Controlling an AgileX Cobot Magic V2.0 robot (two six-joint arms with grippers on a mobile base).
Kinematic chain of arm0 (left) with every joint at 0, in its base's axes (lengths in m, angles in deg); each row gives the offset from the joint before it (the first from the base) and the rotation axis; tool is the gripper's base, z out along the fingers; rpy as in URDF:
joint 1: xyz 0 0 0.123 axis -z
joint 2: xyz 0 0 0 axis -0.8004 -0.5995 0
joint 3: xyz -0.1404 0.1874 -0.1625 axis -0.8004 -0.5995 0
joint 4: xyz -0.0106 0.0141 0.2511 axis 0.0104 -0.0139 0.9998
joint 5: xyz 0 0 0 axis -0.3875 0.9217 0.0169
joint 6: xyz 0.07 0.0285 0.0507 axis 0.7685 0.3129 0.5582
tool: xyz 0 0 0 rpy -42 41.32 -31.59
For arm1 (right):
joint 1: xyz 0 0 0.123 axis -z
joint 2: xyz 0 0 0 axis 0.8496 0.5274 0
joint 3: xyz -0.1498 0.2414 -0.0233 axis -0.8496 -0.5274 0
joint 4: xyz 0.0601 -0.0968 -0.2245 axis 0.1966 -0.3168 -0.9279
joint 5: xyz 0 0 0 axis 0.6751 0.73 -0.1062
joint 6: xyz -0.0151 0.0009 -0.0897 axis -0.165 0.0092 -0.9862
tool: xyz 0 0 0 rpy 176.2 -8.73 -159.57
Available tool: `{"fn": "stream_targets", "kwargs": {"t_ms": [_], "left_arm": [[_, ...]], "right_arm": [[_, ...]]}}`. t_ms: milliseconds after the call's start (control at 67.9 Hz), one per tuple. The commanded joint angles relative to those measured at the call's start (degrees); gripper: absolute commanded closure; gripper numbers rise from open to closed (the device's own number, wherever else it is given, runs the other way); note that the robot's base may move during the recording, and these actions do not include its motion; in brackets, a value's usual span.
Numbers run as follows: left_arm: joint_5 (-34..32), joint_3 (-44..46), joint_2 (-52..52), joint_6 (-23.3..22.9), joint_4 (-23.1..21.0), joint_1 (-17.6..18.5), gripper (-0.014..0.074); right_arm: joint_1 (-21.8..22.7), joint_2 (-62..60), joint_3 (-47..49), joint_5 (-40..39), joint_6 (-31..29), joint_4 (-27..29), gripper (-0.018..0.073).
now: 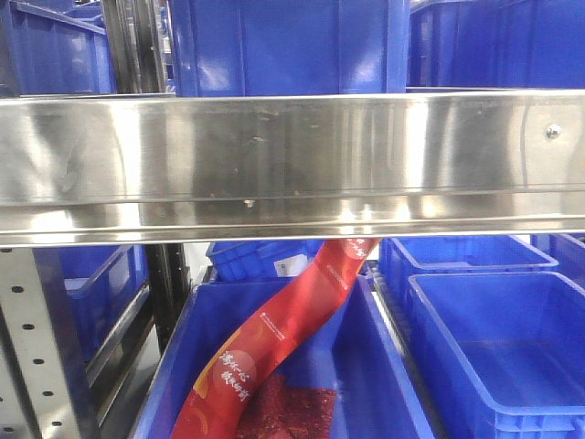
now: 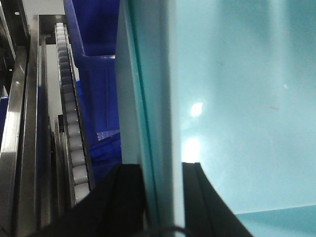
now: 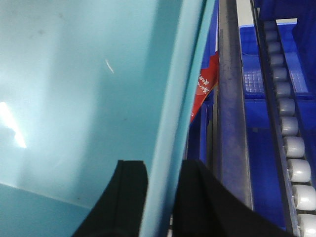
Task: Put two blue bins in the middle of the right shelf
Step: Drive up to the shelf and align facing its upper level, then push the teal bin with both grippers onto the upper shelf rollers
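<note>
Steel shelf rail point(image 1: 292, 165) across held blue bin point(image 1: 288, 46), most of it hidden

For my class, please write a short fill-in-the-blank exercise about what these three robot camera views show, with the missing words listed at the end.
1. In both wrist views, black jaws close on the rim of a bin wall coloured pale ____.
2. In the front view, a long ____ package rises out of the lower-left blue bin.
3. A steel shelf rail crosses the front view, and the bin to the lower right looks ____.
4. Beside the right gripper runs a track of white ____.

Missing words: teal; red; empty; rollers
</note>
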Motion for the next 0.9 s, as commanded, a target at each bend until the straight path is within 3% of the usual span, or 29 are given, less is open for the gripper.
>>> {"fn": "stream_targets", "kwargs": {"t_ms": [0, 677, 884], "left_arm": [[-6.07, 1.3, 1.44, 0.71, -0.98, 0.18, 0.0707], [-6.94, 1.3, 1.44, 0.71, -1.33, 0.18, 0.0707], [0.75, 1.3, 1.44, 0.71, -3.52, 0.18, 0.0707]], "right_arm": [[0.19, -1.08, 0.88, -3.43, -1.21, -1.11, 0.0712], [0.19, -0.97, 0.88, -3.99, -1.21, -1.11, 0.0712], [0.19, -0.16, 0.88, -2.87, -1.21, -1.11, 0.0712]]}}
